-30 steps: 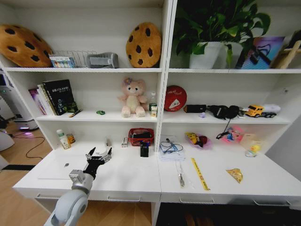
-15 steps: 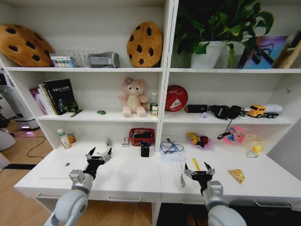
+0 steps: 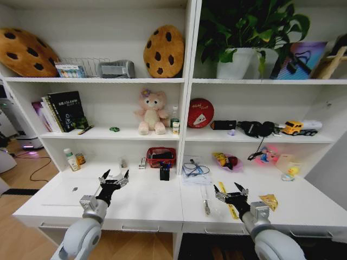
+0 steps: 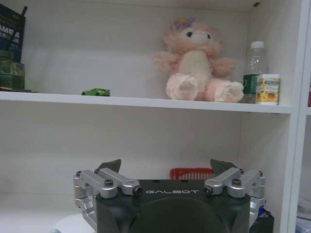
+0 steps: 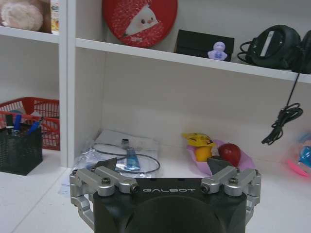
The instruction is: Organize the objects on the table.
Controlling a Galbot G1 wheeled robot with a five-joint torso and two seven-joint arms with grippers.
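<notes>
Since half a second ago the right gripper has lifted a little farther over the smooth white desk top, its dark pointed fingers spread wide above the flat yellow ruler and beside the slim silver tool. On the other side the left gripper hovers where it was, fingers likewise splayed (metal linkages bolted to a black housing), just by the thin silver-white laptop lying flat near the desk's front edge. Between the two arms, back against the shelving, stands the square black mesh pen cup holding blue pens, with the red plastic basket just behind it. Up on the shelf, the tiny glossy green toy car sits near the fluffy pink plush bear. A round red tin leans upright in the next bay.
</notes>
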